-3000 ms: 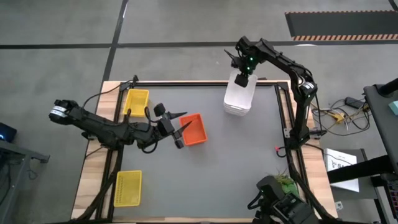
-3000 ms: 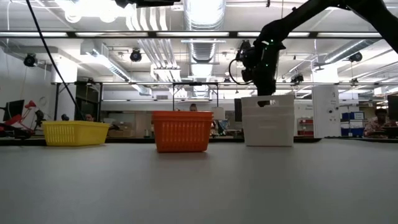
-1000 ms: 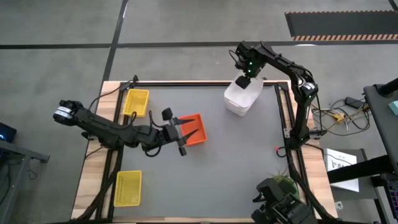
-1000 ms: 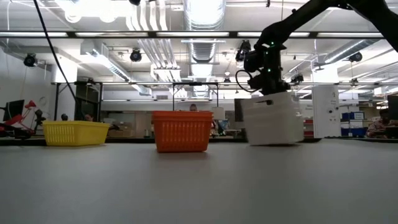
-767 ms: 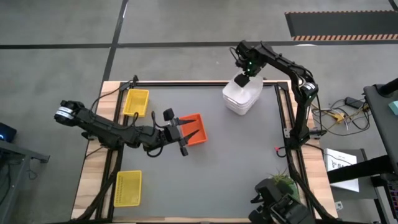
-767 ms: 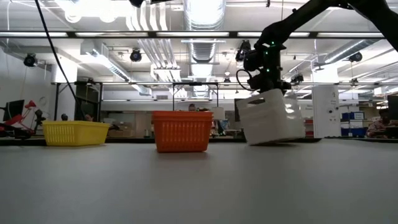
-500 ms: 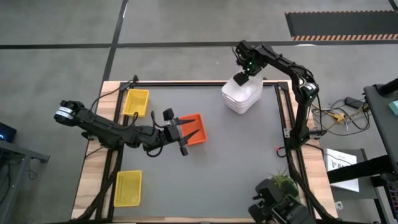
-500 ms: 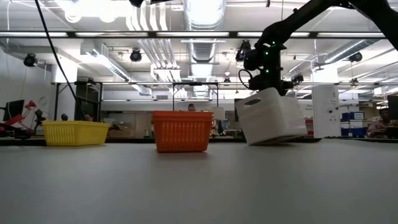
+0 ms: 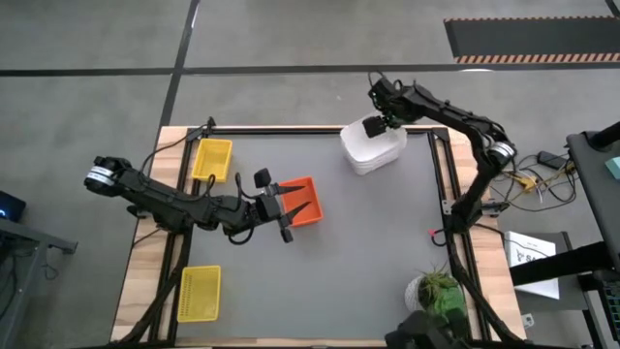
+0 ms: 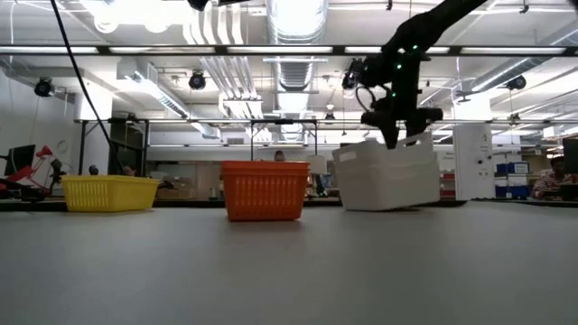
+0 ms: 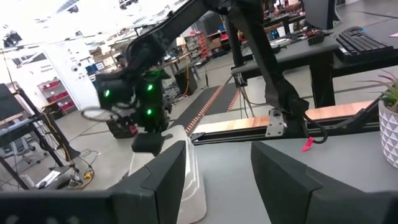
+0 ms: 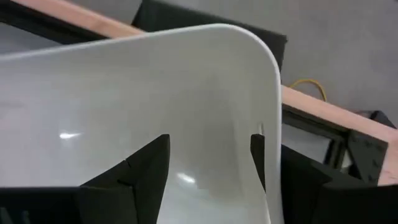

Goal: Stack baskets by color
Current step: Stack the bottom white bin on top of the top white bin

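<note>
Nested white baskets [image 9: 371,150] [image 10: 386,176] stand on the table at the far right. My right gripper [image 9: 380,124] [image 12: 208,168] points down at their far end, fingers spread wide over the rim. An orange basket [image 9: 308,215] [image 10: 264,190] sits mid-table. My left gripper [image 9: 296,199] [image 11: 217,155] hovers level over its left part, open, holding nothing. Two yellow baskets lie apart on the left, one far [image 9: 212,160] and one near [image 9: 199,293]. My right gripper straddles the white basket's wall beside a rounded corner [image 12: 273,112] at its far end. One finger [image 12: 146,168] is inside the basket and the other lies against the wall; the gap stays wide, so the wall is not pinched. The fingers slant down from above.
A potted green plant [image 9: 441,288] stands at the near right corner. The table's raised frame [image 9: 291,129] runs just behind the white baskets. Bare grey mat [image 9: 368,252] lies between the orange basket and the plant.
My right gripper has rolled about its own line while its arm swung toward the right edge. The white baskets tipped up onto one bottom edge and are still tilted. They have slid and turned a little toward the table's left. My left arm shifted slightly, then stopped.
</note>
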